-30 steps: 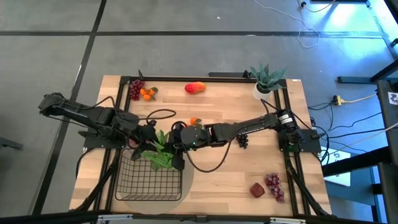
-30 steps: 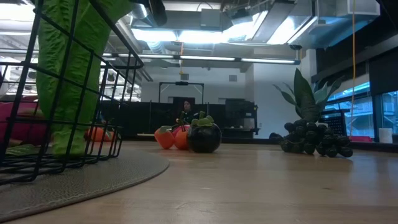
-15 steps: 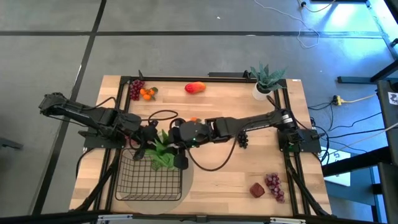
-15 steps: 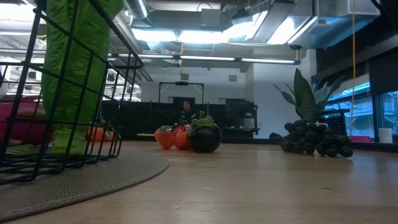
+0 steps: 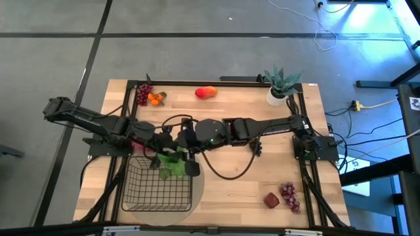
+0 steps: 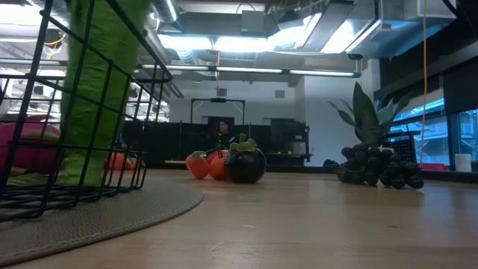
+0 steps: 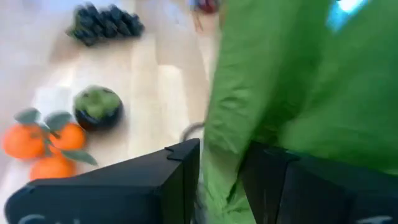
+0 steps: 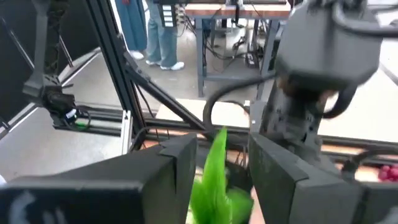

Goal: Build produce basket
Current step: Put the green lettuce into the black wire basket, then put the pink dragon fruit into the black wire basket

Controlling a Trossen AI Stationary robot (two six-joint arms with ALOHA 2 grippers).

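My left hand (image 7: 217,168) is clamped on the leafy green stalks (image 5: 169,160), holding them upright over the basket (image 5: 157,187) rim so they drop in, while my right hand (image 8: 221,162) straddles the tip unclamped.

Table (image 5: 230,190): basket (image 5: 157,190) at front left with leafy stalk (image 5: 172,162) over its back rim, potted plant (image 5: 281,85) at back right, mango (image 5: 206,92) at back centre, 1 grape bunch (image 5: 289,195) at front right.
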